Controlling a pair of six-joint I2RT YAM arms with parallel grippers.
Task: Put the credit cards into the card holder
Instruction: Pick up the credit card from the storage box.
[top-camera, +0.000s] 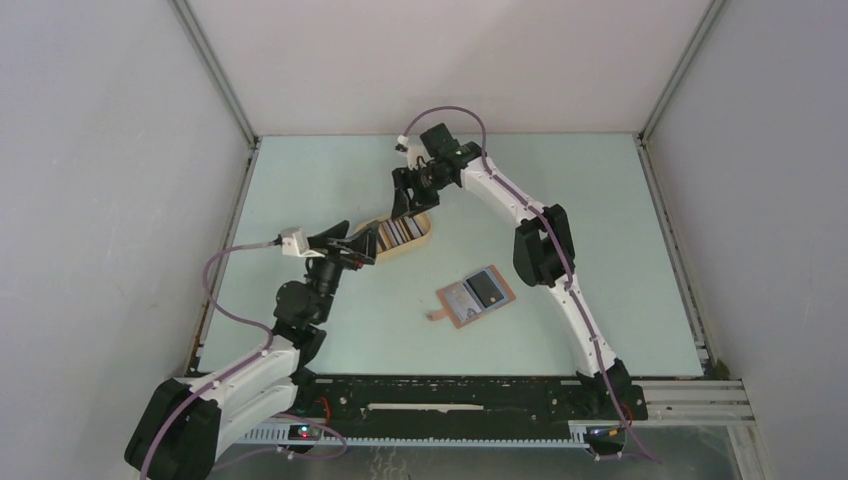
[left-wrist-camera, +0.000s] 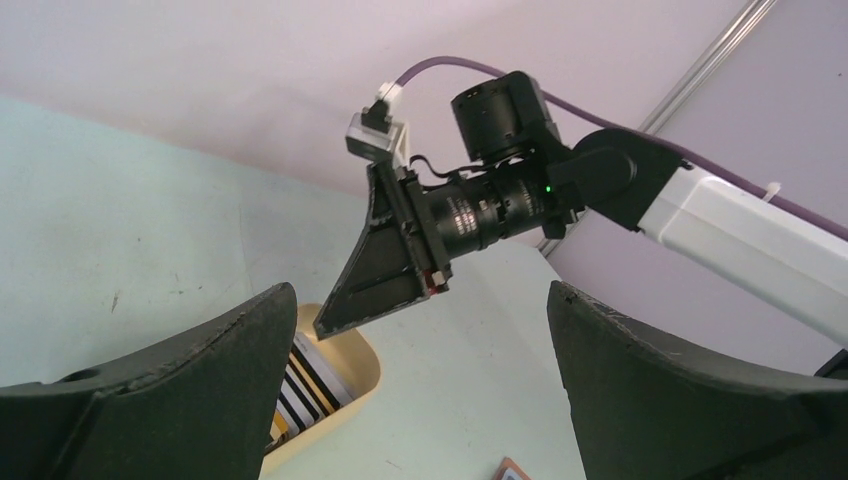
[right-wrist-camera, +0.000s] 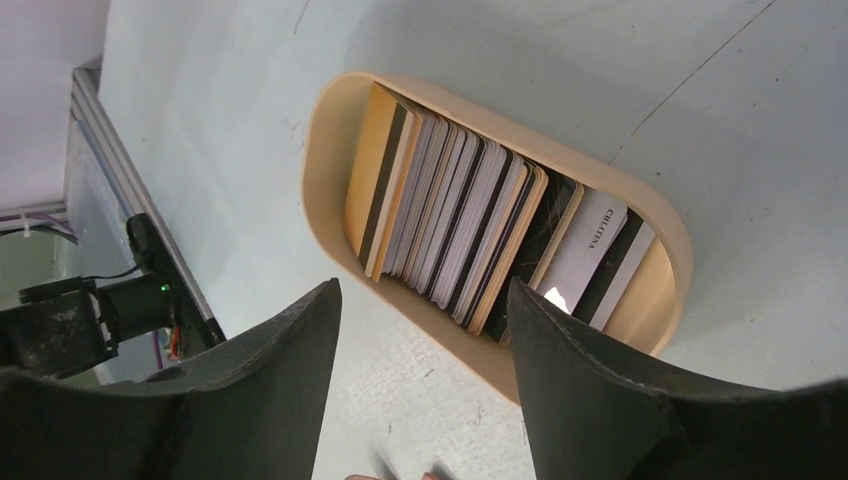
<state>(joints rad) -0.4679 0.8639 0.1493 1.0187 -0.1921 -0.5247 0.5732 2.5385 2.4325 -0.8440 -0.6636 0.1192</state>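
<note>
**Both claws open, card holder lying apart from the tray**

On the pale green table (top-camera: 330, 180), the right claw (right-wrist-camera: 425, 300) hangs over the oval tan tray (right-wrist-camera: 320, 150), jaws parted and gripping nothing. The left claw (left-wrist-camera: 420, 295) sits at the tray's left end, spread wide and empty. The card holder (top-camera: 476, 297) lies flat and unfolded, well apart from the tray, nearer the arm bases. The credit cards (right-wrist-camera: 450, 220) stand on edge in the tray.

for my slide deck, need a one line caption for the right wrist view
The right gripper, open, hangs over an oval tray packed with credit cards.
</note>
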